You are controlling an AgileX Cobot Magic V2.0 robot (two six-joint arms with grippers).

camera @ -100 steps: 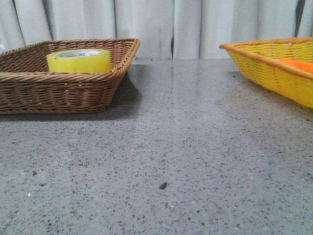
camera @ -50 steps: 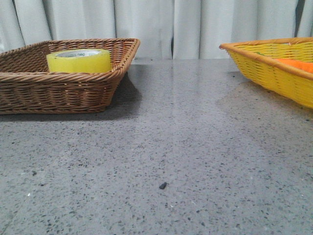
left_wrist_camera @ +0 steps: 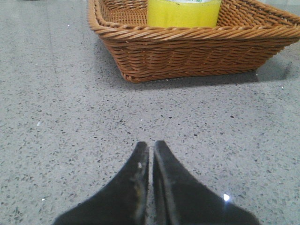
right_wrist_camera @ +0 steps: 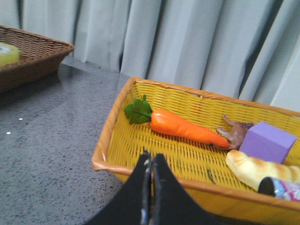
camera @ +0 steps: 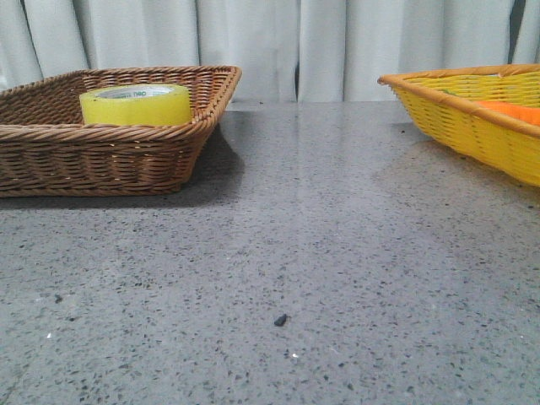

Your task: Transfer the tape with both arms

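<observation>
Left gripper [left_wrist_camera: 151,152] sits low over the speckled table [camera: 321,253], fingers pressed together on nothing — short of the brown wicker basket [left_wrist_camera: 187,51]. Right gripper [right_wrist_camera: 151,164] is pinched closed too, empty, at the yellow basket's [right_wrist_camera: 140,168] near rim. Tape [camera: 136,105] rests inside the brown basket, upper left of the front view.

I see a grey speckled worktop [camera: 321,253] backed by pale curtains [camera: 270,42]. On my left sits a brown wicker basket [camera: 101,156]; on my right, a yellow woven basket [camera: 472,126]. Inside the yellow one I make out a toy carrot [right_wrist_camera: 187,127] with green leaves, a small brown figure [right_wrist_camera: 236,132] touching its tip, a purple block [right_wrist_camera: 267,142], and a pale yellow item [right_wrist_camera: 258,169]. A tiny dark speck [camera: 281,320] lies on the worktop between the baskets.
</observation>
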